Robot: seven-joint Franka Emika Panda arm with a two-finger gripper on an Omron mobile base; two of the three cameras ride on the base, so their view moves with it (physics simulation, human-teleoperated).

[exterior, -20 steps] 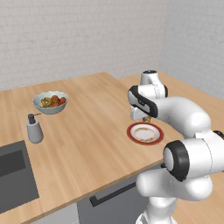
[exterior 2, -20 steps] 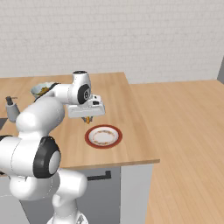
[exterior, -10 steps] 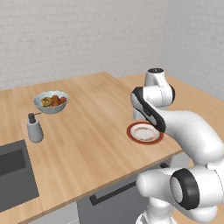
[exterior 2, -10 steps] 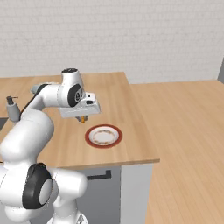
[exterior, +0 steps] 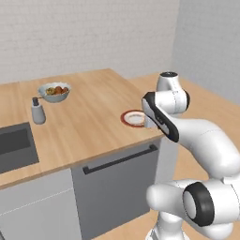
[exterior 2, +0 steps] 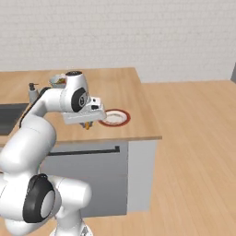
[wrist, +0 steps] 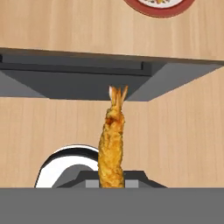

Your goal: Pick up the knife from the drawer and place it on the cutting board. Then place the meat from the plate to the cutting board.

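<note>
Over the counter's front edge, at about 9 o'clock from the red-rimmed plate (exterior 2: 114, 118), the gripper (exterior 2: 86, 125) hangs with its jaws pinched tight on a piece of fried shrimp tempura (wrist: 112, 139), which is the meat here. Hand view gives the best look: golden battered body running straight up the frame, forked tail (wrist: 118, 92) at 12 o'clock. From the right base view you just get a small orange bit poking out under the hand.

Plate sits near the counter's corner, pale centre, and in the hand view a sliver of its rim (wrist: 159, 9) peeks in at 1 o'clock.

Left base view adds stuff farther back: a white bowl of colourful fruit (exterior: 54, 91), a small grey dispenser bottle (exterior: 37, 111) just at 7 o'clock of it, and the sink (exterior: 16, 147) at the far left. Under the wooden counter (exterior: 89, 117) there's the dark grey panel (exterior: 117, 183) with a black bar handle (exterior: 121, 159).

No readable writing or labels anywhere I can spot
</note>
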